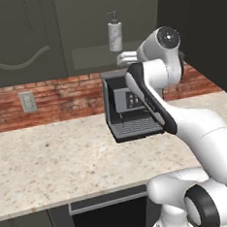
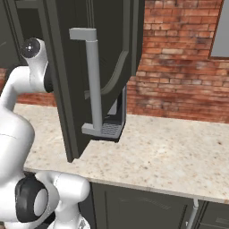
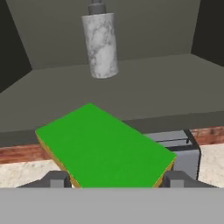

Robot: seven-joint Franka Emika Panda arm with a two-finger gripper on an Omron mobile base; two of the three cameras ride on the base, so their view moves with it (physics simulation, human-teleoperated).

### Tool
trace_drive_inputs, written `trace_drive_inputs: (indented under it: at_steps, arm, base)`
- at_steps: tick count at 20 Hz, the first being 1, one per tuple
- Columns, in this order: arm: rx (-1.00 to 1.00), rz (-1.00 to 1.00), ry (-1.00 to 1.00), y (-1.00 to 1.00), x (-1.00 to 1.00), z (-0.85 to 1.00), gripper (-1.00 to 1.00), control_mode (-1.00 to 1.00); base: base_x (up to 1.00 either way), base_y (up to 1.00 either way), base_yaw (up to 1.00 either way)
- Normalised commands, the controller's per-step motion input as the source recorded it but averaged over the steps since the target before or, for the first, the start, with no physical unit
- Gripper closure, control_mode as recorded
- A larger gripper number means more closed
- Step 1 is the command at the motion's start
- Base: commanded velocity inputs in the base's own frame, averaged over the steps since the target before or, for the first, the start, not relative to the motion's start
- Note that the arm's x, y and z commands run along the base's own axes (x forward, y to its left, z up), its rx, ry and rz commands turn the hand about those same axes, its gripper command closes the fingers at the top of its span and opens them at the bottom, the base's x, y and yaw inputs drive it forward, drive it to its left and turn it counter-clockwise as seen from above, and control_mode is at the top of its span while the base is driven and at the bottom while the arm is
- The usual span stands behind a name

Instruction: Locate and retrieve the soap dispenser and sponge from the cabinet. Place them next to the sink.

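In the hand view the gripper (image 3: 114, 178) has its two finger tips spread wide, one at each lower edge of the sponge (image 3: 105, 146), which lies green side up between them out past the front lip of the cabinet (image 3: 144, 94) shelf; actual contact cannot be confirmed. The soap dispenser (image 3: 101, 43) stands upright further back on that shelf, well apart from the sponge. In the left base view the dispenser (image 1: 114, 32) sits inside the open cabinet above the coffee machine (image 1: 129, 106) on the counter (image 1: 56, 159).

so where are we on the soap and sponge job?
Done: cabinet door is open. In hand: the sponge sits between the gripper fingertips, out past the shelf edge. Left: carry it to the sink, then fetch the soap dispenser, upright on the cabinet shelf.
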Motion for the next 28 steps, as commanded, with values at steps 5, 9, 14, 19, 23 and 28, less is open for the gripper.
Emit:
trace_drive_inputs:
  at_steps: [5, 9, 14, 19, 23, 28]
  arm:
    - [0.04, -0.03, 0.00, 0.00, -0.85, 0.00, 1.00, -1.00]
    - [0.07, -0.03, 0.02, 0.00, -0.83, -0.07, 1.00, -1.00]
    - [0.03, -0.01, 0.06, -0.09, -0.71, -0.08, 1.00, -1.00]
    - [0.00, 0.00, 0.06, -0.10, -0.34, -0.08, 1.00, -1.00]
    - [0.00, 0.00, 0.01, -0.01, -0.12, -0.01, 1.00, -1.00]
    - [0.00, 0.00, 0.00, 0.00, -0.03, 0.00, 1.00, -1.00]
  base:
    - [0.00, 0.00, 0.00]
    - [0.00, 0.00, 0.00]
    - [0.00, 0.00, 0.00]
    - [0.00, 0.00, 0.00]
    - [0.00, 0.00, 0.00]
    - [0.00, 0.00, 0.00]
